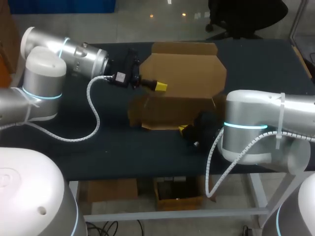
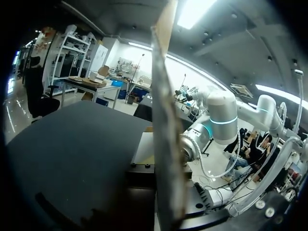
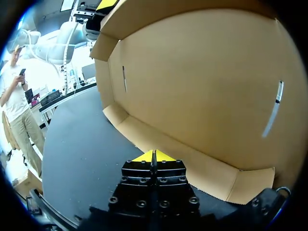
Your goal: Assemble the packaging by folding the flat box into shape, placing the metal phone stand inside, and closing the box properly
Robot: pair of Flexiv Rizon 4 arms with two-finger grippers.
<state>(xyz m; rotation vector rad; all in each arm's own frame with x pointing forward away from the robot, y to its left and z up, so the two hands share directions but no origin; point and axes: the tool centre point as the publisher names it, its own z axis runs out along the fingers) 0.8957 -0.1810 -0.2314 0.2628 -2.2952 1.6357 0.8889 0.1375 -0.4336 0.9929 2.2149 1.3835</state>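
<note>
The left end effector [image 1: 159,87] meets the left edge of the brown cardboard box [image 1: 187,73], which stands part-folded mid-counter [image 1: 98,152] on matte dark cloth. I cannot tell its grip: the left wrist view shows only the board's raw, ragged edge. The right end effector [image 3: 154,156] is closed and empty, facing the box's smooth, slotted inner wall.
</note>
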